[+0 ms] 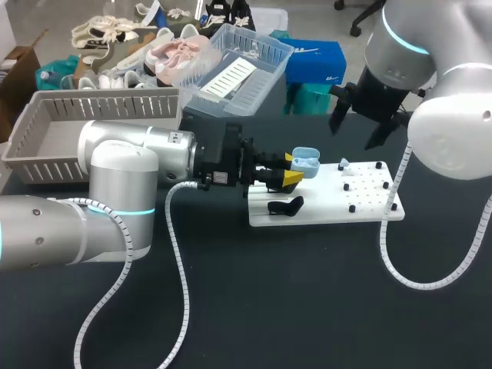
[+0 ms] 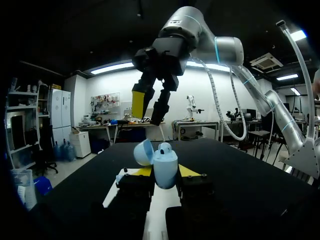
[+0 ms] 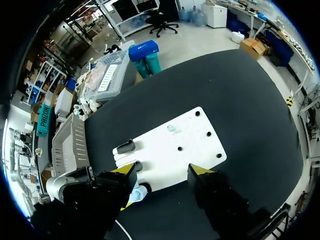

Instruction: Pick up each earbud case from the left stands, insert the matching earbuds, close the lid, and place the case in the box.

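Left gripper (image 1: 295, 168) clamps the open-lidded case (image 1: 305, 161); the earbud (image 1: 344, 164) lies on the board (image 1: 369, 207) just beyond, below the open, empty right gripper (image 1: 357, 129).

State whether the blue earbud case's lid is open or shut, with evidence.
Open: the lid hinges back off the blue earbud case, which the left gripper holds.

Left arm extended rightward from left, hand (image 1: 290, 169) clamped on earbud case (image 1: 305, 160). Right hand (image 1: 357, 127) raised far right, fingers spread.
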You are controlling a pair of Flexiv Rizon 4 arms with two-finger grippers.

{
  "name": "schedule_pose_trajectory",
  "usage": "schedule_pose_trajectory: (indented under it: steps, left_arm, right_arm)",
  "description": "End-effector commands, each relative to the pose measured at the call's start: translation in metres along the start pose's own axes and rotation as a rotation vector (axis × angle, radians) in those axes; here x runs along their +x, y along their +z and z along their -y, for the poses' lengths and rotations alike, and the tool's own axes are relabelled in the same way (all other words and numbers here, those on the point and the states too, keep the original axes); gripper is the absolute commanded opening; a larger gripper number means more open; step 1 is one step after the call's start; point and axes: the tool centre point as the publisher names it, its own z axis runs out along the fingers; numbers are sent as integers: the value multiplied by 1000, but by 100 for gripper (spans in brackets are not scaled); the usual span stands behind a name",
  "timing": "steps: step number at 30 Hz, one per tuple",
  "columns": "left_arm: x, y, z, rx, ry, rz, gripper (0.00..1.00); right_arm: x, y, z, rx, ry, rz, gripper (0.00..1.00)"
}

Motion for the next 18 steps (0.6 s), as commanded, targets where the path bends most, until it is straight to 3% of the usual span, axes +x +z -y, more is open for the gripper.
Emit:
schedule_pose_trajectory:
  steps: [1, 12, 16, 18]
  left_arm:
    - [0, 0, 1, -2, 1, 1, 0]
    - [0, 0, 1, -2, 1, 1, 0]
    - [0, 0, 1, -2, 1, 1, 0]
    - [0, 0, 1, -2, 1, 1, 0]
  right_arm:
    - [-1, 11, 8, -15, 12, 32, 65]
    - [-6, 50, 9, 26, -38, -2, 64]
    - [-10, 67, 11, 41, -52, -14, 56]
    - [-11, 75, 11, 47, -70, -23, 48]
